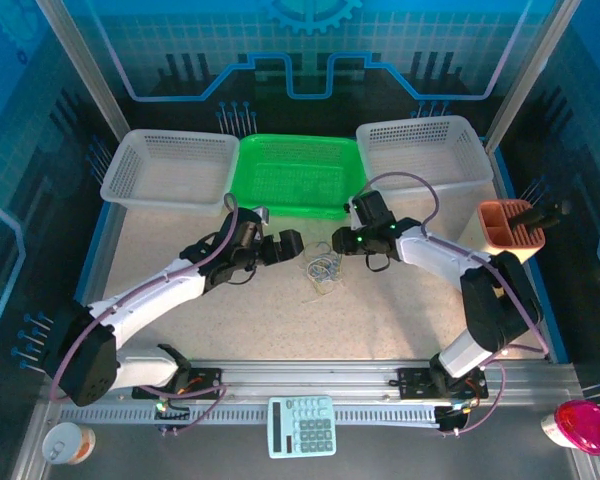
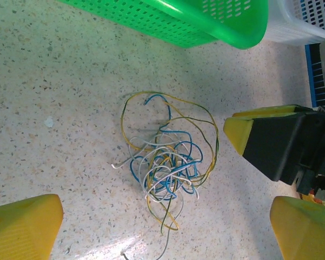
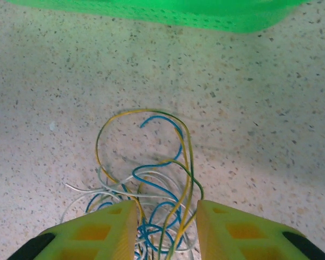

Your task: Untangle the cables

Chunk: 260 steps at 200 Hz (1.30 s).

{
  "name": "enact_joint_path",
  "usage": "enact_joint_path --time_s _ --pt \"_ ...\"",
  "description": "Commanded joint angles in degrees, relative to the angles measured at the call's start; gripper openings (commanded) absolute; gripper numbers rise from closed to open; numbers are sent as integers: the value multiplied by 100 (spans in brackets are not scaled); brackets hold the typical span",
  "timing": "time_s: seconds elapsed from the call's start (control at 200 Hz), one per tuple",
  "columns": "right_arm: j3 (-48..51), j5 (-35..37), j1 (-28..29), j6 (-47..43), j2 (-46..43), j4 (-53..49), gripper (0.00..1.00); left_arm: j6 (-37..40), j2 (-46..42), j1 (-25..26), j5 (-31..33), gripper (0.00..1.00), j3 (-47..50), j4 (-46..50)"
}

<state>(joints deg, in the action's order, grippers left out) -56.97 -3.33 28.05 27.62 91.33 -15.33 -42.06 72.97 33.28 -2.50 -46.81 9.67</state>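
The cables (image 1: 323, 268) lay in one loose knot on the table (image 1: 141, 236), near the green basket (image 1: 298, 175), at its 6 o'clock. Thin, light and springy, they would likely snag and drag together, so the outlying yellow loop (image 3: 105, 130) looked the best hold. The right tool (image 3: 165, 208) stood partly parted, strands running loose below its fingers. The left tool (image 1: 296, 244) gaped wide, the knot at its 4 o'clock.

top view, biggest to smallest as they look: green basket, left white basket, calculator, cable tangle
1. green basket and left white basket: about alike, so not ranked against each other
2. calculator
3. cable tangle
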Motion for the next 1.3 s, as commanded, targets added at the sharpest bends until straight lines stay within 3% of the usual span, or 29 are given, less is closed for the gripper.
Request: enact_joint_path --time_s 0.0,0.36,0.63,0.95,1.095,1.195,1.296 --pt "-211 -133 -67 -11 217 35 35 22 42 59 110 99 -180 -77" --pt "-130 -21 -67 -90 438 57 35 45 42 59 99 99 -172 -79" --pt "-62 -87 -69 -125 478 83 27 39 -19 63 101 99 -151 -84" --pt "8 -185 -68 -135 434 84 24 14 -77 60 93 99 -166 -68" --pt "6 -194 -60 -173 454 66 34 -13 -124 62 92 99 -159 -63" --pt "12 -169 -59 -182 473 70 27 -12 -159 60 101 99 -160 -37" --pt "-5 -196 -63 -192 449 66 10 -11 -193 58 102 99 -178 2"
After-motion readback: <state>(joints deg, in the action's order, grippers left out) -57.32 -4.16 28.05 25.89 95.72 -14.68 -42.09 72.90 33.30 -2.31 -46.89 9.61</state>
